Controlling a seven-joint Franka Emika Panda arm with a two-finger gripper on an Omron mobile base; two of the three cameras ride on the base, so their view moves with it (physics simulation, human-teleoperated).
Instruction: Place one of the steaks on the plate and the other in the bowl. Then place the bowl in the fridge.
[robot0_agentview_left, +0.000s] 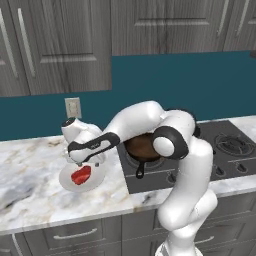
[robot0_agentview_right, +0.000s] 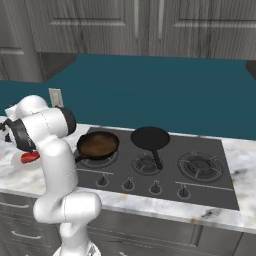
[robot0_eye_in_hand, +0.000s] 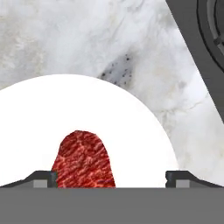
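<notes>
A red steak (robot0_agentview_left: 81, 176) lies flat on the round white plate (robot0_agentview_left: 100, 176), which rests on the marble counter left of the stove. My gripper (robot0_agentview_left: 83, 164) hangs just above the steak, open, touching nothing. In the hand view the two fingertips (robot0_eye_in_hand: 43, 179) stand far apart at the bottom edge. The steak (robot0_eye_in_hand: 83, 159) lies between them, toward the left one, on the plate (robot0_eye_in_hand: 131, 131), and the gripper (robot0_eye_in_hand: 111, 179) holds nothing. From the right base view the steak (robot0_agentview_right: 31, 157) peeks out behind my arm. The bowl and the fridge are out of view.
A brown skillet (robot0_agentview_left: 142, 146) sits on the stove's near-left burner, close to my elbow. A black pan (robot0_agentview_right: 150, 137) lies beside it on the cooktop (robot0_agentview_right: 200, 170). A wall outlet (robot0_agentview_left: 73, 107) is behind the plate. Grey cabinets hang overhead.
</notes>
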